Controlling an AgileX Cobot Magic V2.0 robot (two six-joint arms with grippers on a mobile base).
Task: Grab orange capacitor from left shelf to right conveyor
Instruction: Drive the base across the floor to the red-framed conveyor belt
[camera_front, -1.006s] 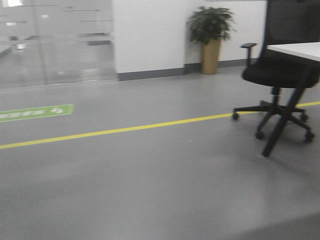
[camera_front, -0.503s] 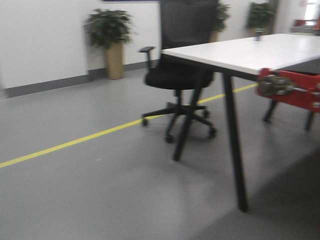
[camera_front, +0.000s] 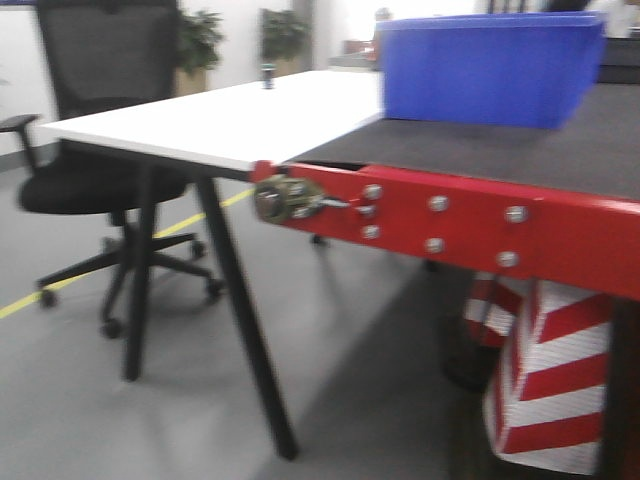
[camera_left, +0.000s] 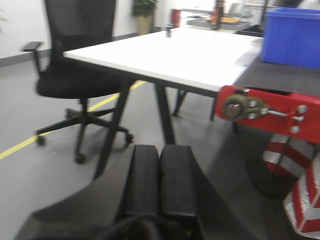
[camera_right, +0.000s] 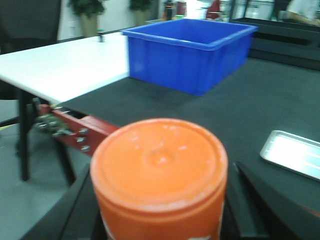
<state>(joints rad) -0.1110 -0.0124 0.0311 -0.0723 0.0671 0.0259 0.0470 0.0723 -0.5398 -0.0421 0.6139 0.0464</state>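
Observation:
The orange capacitor (camera_right: 160, 170) fills the lower middle of the right wrist view, its round top facing the camera. My right gripper (camera_right: 161, 212) is shut on it, with a dark finger pressed against each side. Beyond it lies the right conveyor (camera_right: 240, 110), a dark grey belt with a bolted red frame (camera_front: 450, 225) that also shows in the left wrist view as a red frame (camera_left: 270, 110). My left gripper (camera_left: 159, 150) is shut with nothing between its pads, hanging above the floor short of the conveyor. The left shelf is out of view.
A blue bin (camera_right: 187, 52) stands on the belt and a flat silver tray (camera_right: 292, 155) lies to its right. A white table (camera_front: 220, 120) with black legs adjoins the conveyor, with a black office chair (camera_front: 95, 180) behind. A red-and-white striped barrier (camera_front: 545, 380) sits under the frame.
The front view has swung to the right: from bare floor and a chair, past the white table, to the red-framed conveyor and blue bin close ahead.

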